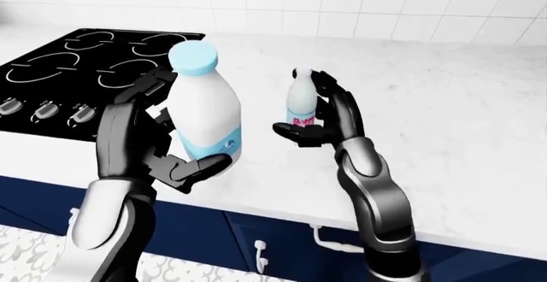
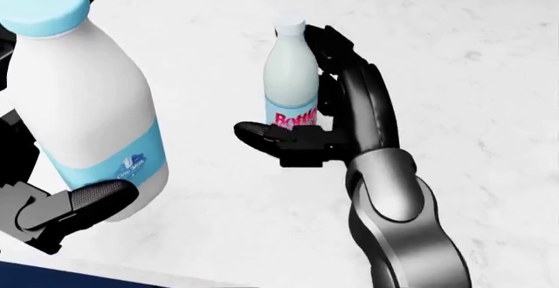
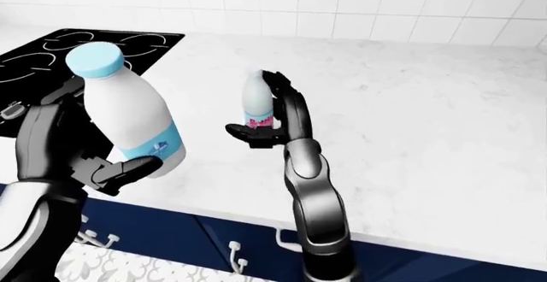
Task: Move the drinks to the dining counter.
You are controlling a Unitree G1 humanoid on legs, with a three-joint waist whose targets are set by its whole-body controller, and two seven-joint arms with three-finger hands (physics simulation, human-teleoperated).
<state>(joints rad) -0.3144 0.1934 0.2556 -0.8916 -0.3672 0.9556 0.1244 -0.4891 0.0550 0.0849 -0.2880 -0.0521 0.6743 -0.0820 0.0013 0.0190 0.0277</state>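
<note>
A big white milk bottle [image 2: 87, 105] with a light-blue cap and label is held up off the white counter [image 1: 444, 115], my left hand [image 1: 184, 128] shut on it, thumb under its base. A small white bottle [image 2: 288, 65] with a red "Bottle Drink" label stands just right of it. My right hand [image 2: 293, 98] is closed round that bottle, fingers curled behind it and thumb across the label's lower edge. Whether its base still touches the counter is hidden by the thumb.
A black stove [image 1: 77, 64] with knobs [image 1: 43, 110] lies at the left end of the counter. A white tiled wall [image 1: 342, 0] runs along the top. Navy cabinets [image 1: 256, 243] with white handles sit below the counter's near edge, above a patterned floor [image 1: 25, 256].
</note>
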